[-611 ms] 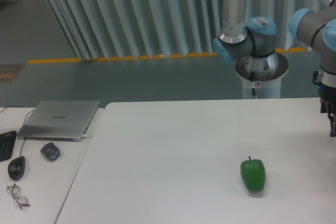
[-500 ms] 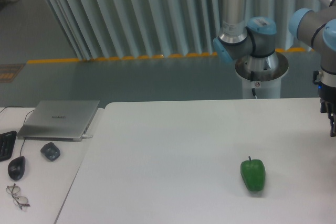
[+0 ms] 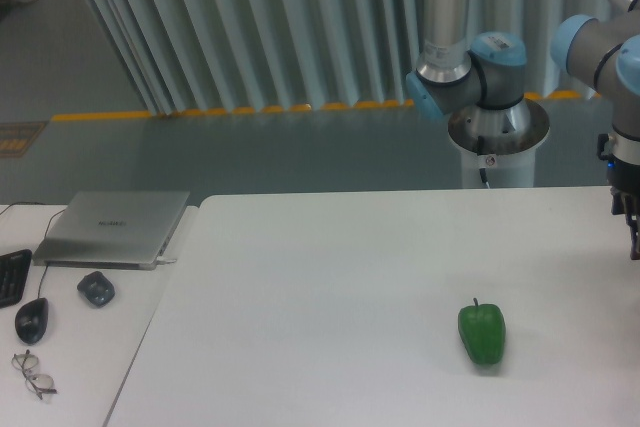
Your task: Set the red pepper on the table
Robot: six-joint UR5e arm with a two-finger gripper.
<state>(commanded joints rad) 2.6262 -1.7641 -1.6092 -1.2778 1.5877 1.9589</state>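
Observation:
The red pepper is out of view. The large white table (image 3: 330, 287) fills the lower middle and right of the camera view. My gripper (image 3: 633, 237) hangs at the far right edge above the table, mostly cut off by the frame. Only one dark finger shows, so its state and any load are hidden.
A green bell pepper (image 3: 482, 333) lies on the table at the lower right. On the smaller desk to the left sit a closed laptop (image 3: 115, 227), a mouse (image 3: 31, 320), a small dark object (image 3: 96, 289), glasses (image 3: 32, 374) and a keyboard corner (image 3: 10, 275). The arm's base (image 3: 497, 137) stands behind the table.

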